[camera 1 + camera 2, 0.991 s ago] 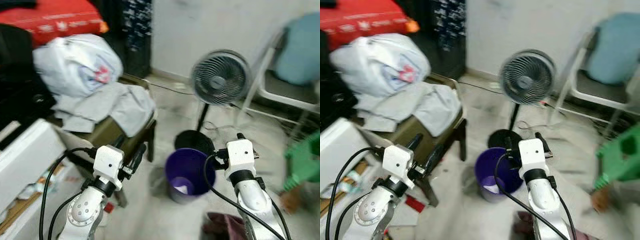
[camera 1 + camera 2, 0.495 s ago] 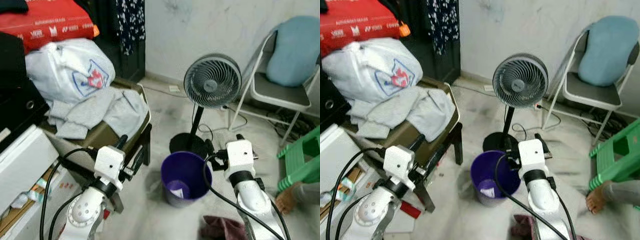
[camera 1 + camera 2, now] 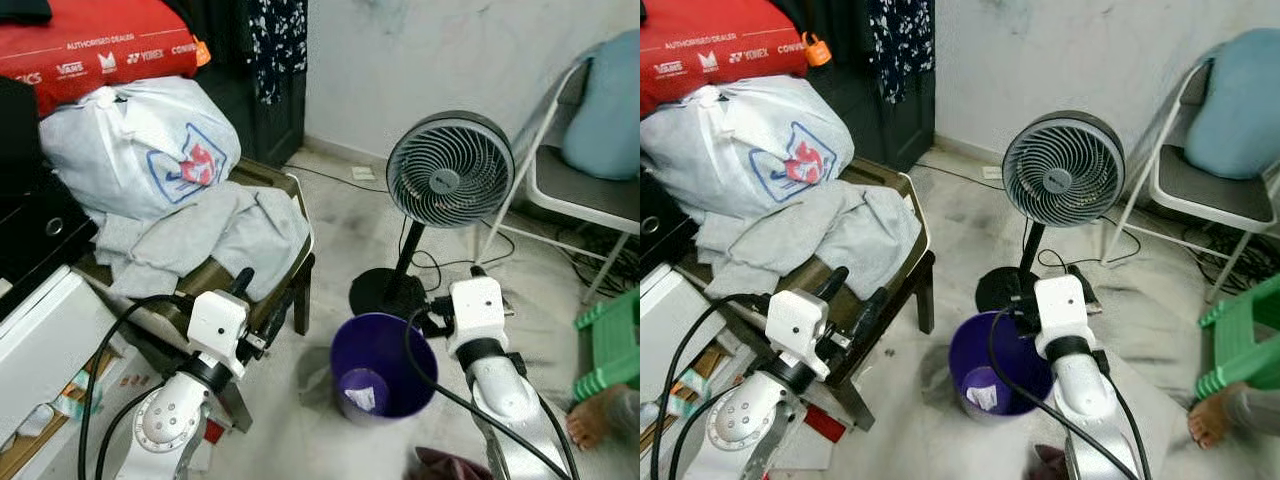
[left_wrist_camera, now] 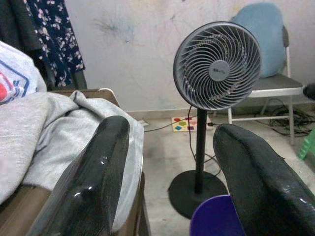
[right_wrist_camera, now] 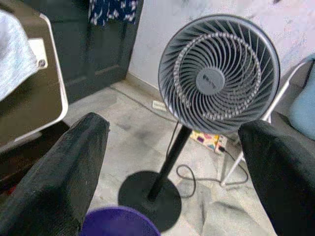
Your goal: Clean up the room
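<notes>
A purple bin [image 3: 383, 365] stands on the floor between my two arms, with a scrap of white paper [image 3: 362, 392] in its bottom. A grey garment [image 3: 215, 235] lies crumpled over a brown seat [image 3: 262, 300] to the left, under a white plastic bag [image 3: 140, 150]. A dark red cloth [image 3: 445, 465] lies on the floor by my right arm. My left gripper [image 4: 170, 162] is open and holds nothing, raised beside the seat's edge. My right gripper [image 5: 172, 147] is open too, above the bin's far rim and facing the fan [image 5: 219, 73].
A grey pedestal fan [image 3: 449, 170] stands just behind the bin, its cable trailing right. Behind it is a folding chair [image 3: 575, 195] with a blue cushion. A green stool [image 3: 610, 345] and a person's bare foot [image 3: 590, 420] are at the right. A white box [image 3: 50, 340] sits at the left.
The whole picture has sharpened and shifted, so the camera has moved. Both arms have moved a little level but stay raised with open fingers. Bin, fan and garment stay where they were.
</notes>
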{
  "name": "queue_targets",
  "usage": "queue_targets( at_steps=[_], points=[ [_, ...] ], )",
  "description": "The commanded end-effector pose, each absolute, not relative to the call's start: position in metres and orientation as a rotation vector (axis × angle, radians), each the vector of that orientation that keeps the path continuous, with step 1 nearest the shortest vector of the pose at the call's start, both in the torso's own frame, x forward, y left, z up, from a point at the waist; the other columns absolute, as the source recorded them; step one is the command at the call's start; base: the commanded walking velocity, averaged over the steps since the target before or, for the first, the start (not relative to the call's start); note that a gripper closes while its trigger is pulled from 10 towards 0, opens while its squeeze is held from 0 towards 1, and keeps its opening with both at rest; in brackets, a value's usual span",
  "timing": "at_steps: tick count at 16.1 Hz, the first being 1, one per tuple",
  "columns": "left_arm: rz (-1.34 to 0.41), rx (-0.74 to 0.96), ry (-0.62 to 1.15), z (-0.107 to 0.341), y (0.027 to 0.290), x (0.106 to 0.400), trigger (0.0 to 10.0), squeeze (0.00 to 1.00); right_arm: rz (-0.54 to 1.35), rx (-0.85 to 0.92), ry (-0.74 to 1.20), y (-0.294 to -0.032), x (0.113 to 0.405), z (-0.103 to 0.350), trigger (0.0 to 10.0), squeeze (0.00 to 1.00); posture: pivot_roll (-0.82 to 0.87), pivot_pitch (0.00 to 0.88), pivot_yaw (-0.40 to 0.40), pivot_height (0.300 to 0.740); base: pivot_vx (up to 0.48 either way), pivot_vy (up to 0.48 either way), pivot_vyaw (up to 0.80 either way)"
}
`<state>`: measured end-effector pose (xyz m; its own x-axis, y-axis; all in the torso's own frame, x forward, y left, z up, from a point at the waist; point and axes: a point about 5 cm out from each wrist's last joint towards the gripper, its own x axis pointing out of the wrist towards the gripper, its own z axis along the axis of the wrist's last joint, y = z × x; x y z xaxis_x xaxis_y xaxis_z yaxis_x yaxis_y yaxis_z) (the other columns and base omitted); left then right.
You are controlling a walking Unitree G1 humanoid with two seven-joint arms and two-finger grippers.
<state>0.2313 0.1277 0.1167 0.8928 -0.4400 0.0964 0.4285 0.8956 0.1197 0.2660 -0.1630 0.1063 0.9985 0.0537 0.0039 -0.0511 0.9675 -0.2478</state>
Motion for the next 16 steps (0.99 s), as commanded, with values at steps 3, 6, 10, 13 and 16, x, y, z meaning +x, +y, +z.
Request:
queue_targets(
  at_steps=[3,6,10,13,16],
  points=[
    [-0.461,0.088,-0.122,0.1168,0.1262,0.2323,10.0,0.0,0.055,-0.253,0.023,-0.1656,0.2654,0.1007,10.0,0.0,-0.09,0.081,-0.02,0.74,0.321,0.0,0.0],
    [-0.47,0.092,-0.134,0.1173,0.1252,0.2329,10.0,0.0,0.054,-0.252,0.031,-0.1662,0.2673,0.0995,10.0,0.0,-0.08,0.073,-0.022,0.74,0.48,0.0,0.0],
    [-0.462,0.086,-0.137,0.1167,0.1257,0.2344,10.0,0.0,0.054,-0.253,0.037,-0.1664,0.2696,0.0984,10.0,0.0,-0.09,0.066,-0.023,0.74,0.347,0.0,0.0],
    [-0.464,0.086,-0.134,0.116,0.1251,0.2351,10.0,0.0,0.056,-0.253,0.035,-0.1668,0.27,0.0981,10.0,0.0,-0.08,0.063,-0.024,0.74,0.085,0.0,0.0],
    [-0.464,0.084,-0.132,0.1154,0.1247,0.2349,10.0,0.0,0.055,-0.263,0.037,-0.1675,0.2699,0.0977,10.0,0.0,-0.08,0.058,-0.026,0.74,0.0,0.0,0.0]
  ],
)
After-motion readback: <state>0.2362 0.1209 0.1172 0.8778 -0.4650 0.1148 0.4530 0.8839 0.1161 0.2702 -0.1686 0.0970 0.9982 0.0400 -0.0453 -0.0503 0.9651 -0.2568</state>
